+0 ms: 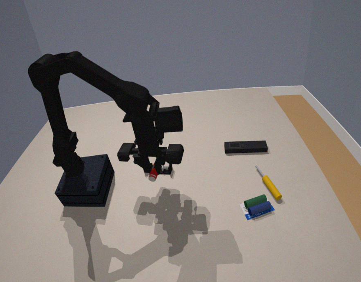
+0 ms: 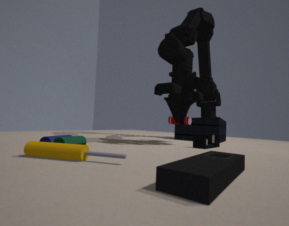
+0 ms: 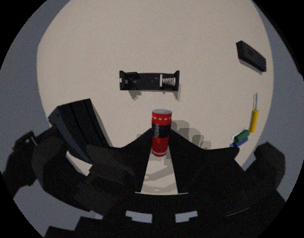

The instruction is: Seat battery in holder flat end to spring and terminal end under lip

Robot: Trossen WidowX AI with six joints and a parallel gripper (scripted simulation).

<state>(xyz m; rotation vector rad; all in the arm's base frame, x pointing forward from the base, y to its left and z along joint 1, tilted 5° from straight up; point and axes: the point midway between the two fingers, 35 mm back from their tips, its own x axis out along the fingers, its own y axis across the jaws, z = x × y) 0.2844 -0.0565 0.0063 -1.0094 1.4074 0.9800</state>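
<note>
My gripper (image 1: 153,170) (image 2: 180,122) (image 3: 160,131) is shut on the red battery (image 1: 152,174) (image 2: 172,120) (image 3: 161,119) with a black band, held about level above the table. In the wrist view its long axis runs up and down, crosswise to the holder, with a flat silvery end towards the holder. The black holder (image 1: 166,171) (image 2: 199,142) (image 3: 147,81) stands empty on the table, beyond the battery in the wrist view. Its spring (image 3: 168,81) is at the right end there, and the lip end is at the left. The arm partly hides the holder in the top view.
A black box (image 1: 246,147) (image 2: 188,172) (image 3: 251,56), a yellow screwdriver (image 1: 271,187) (image 2: 55,150) (image 3: 254,121) and a blue board with green and blue cylinders (image 1: 259,208) (image 3: 240,138) lie away from the holder. The arm's dark base (image 1: 83,178) (image 2: 200,128) (image 3: 77,124) stands near the holder.
</note>
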